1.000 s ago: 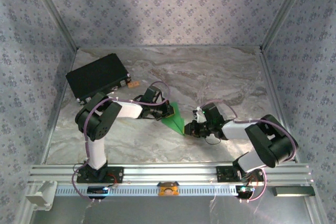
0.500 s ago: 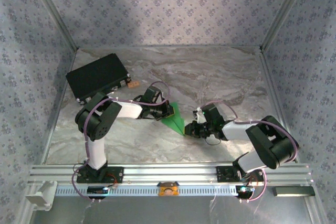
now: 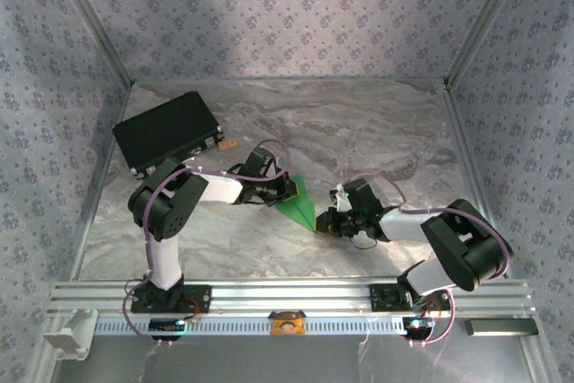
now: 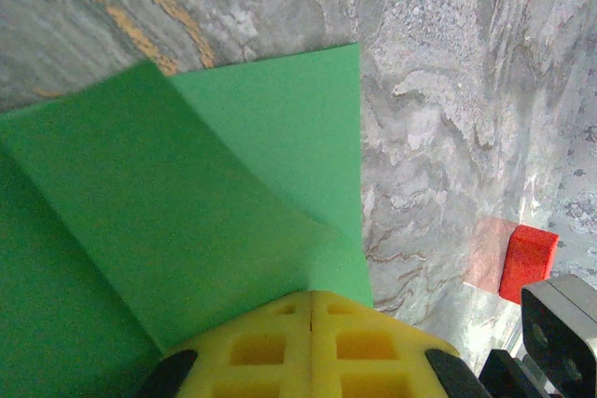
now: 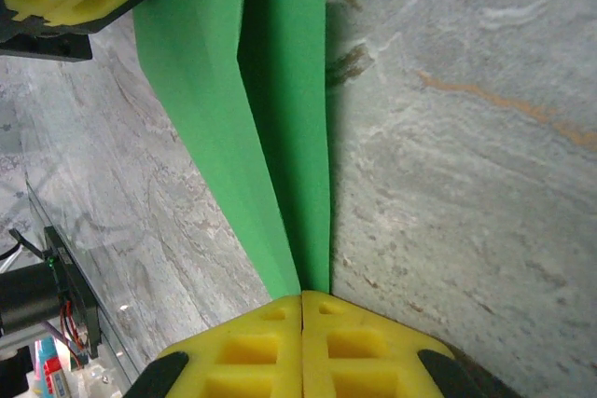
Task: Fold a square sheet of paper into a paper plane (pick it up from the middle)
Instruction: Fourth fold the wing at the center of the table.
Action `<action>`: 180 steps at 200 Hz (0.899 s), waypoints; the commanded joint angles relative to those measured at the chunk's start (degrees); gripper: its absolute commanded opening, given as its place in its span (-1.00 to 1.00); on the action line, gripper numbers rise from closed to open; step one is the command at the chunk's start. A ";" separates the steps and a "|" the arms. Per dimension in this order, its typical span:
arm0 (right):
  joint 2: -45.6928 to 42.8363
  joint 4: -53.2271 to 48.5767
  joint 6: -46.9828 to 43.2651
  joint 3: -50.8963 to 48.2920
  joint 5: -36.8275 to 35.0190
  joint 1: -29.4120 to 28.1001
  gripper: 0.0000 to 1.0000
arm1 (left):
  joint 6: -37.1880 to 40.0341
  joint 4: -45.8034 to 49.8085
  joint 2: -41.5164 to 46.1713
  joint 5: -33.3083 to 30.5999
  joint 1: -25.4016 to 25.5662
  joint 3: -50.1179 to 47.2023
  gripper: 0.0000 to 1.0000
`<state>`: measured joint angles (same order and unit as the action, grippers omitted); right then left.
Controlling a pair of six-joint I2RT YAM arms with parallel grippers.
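- We note a black rectangular case (image 3: 166, 134) at the far left of the marbled table (image 3: 377, 123). A small orange block (image 3: 227, 143) sits just beside its right corner.
- Left gripper (image 3: 289, 188): its 2 yellow pads (image 4: 270, 347) are pressed together. Green paper runs out from between them, so it pinches the wide rear end of the paper plane (image 3: 301, 204).
- The paper plane is mid-table between the 2 arms. It is a long green triangle with a centre crease, and its tip points near-right. We cannot tell whether it rests on the table or is lifted.
- Right gripper (image 3: 321, 221): its pads are clamped on the plane's pointed tip. In the right wrist view the folded flaps converge into the pinch.
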<state>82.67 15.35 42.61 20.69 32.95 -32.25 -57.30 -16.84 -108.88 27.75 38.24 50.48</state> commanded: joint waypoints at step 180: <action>7.63 -12.82 -3.59 18.54 2.18 -1.31 -0.92 | 0.62 3.15 -1.69 -1.35 -0.52 -1.35 -0.97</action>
<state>86.61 3.86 41.01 35.94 34.89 -32.42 -57.28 -16.78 -108.88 28.34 38.26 50.41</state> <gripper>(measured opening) 0.062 0.043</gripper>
